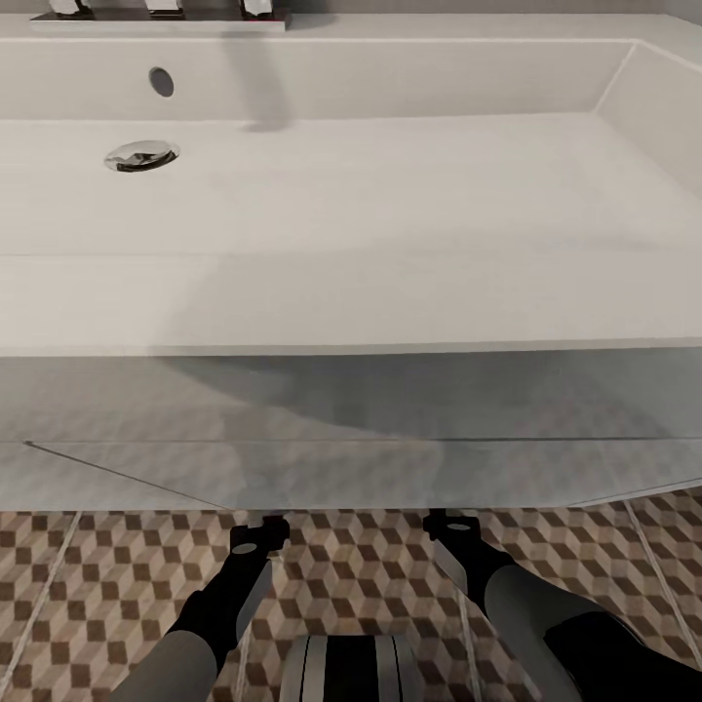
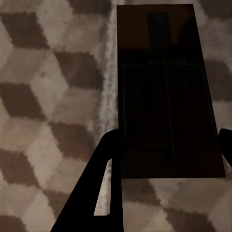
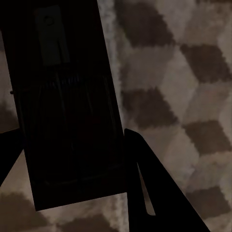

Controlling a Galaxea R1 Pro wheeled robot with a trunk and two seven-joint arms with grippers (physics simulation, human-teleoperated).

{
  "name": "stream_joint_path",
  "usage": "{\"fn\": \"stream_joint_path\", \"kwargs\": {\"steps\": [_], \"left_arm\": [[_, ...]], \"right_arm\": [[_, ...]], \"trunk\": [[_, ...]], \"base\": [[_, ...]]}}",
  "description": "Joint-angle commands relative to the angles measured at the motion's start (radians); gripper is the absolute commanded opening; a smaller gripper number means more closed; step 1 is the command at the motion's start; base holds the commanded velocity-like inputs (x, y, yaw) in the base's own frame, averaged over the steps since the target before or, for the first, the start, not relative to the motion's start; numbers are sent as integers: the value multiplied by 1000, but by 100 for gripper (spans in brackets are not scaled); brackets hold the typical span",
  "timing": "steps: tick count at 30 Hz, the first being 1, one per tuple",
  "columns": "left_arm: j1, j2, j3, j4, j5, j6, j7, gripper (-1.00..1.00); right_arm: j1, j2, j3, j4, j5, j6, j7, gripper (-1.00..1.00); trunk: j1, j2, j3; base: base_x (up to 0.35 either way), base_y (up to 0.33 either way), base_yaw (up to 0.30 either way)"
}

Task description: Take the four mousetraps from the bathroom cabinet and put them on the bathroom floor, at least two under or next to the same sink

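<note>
- Left end effector [image 2: 166, 159] pinches a mousetrap [image 2: 166, 92] over floor [image 2: 48, 96].
- Right end effector [image 3: 72, 154] pinches another trap [image 3: 67, 106].
- Sink [image 1: 341, 195] directly ahead; both traps unplaced, likely release next.

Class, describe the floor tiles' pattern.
Brown, beige and white cubes on the floor, clearest in the head view.

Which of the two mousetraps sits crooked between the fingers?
The right gripper's mousetrap: it is skewed between the fingers, while the left gripper's mousetrap lies nearly straight.

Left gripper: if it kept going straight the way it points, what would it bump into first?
Probably the bathroom floor: the left gripper, holding a mousetrap, points at the tiles. Depth is unclear.
</note>
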Motion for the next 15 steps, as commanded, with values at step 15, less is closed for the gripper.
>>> {"fn": "stream_joint_path", "kwargs": {"steps": [15], "left_arm": [[0,0,-3,-3,0,6,7,-100]], "right_arm": [[0,1,9,-2,-10,6,-5,-100]], "trunk": [[0,0,-1]], "base": [[0,0,0]]}}
